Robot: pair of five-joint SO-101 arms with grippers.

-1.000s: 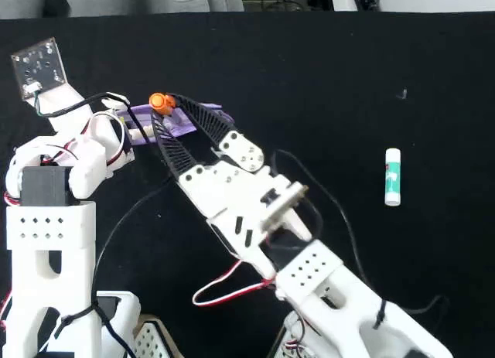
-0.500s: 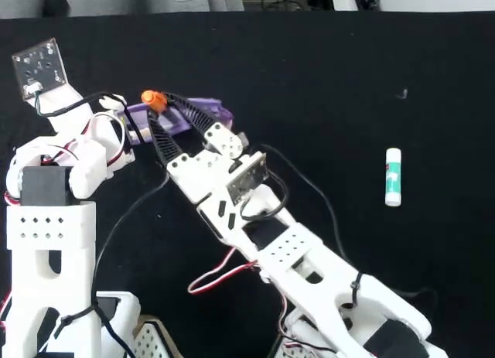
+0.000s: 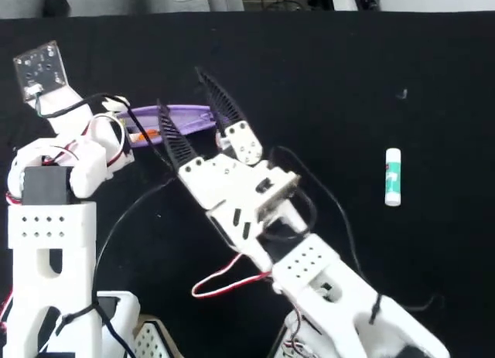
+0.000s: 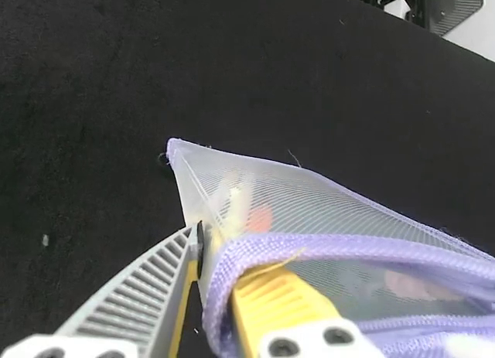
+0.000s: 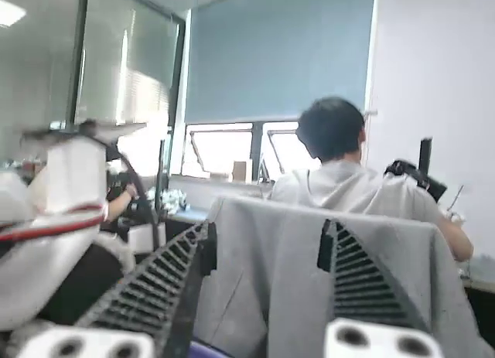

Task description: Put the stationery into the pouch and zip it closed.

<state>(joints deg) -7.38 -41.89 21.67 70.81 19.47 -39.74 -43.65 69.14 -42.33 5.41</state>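
as left gripper [image 4: 203,254] pinches pouch [image 4: 332,207], right gripper [image 3: 179,89] gapes

L arm [image 3: 50,219], R arm [image 3: 232,188] white plastic — R claw fingers [image 3: 172,138] blk, ribbed; red/wht cable [image 3: 220,284].

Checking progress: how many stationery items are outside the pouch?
1. The glue stick lies on the table at the high view's right, apart from the pouch. Others may be hidden.
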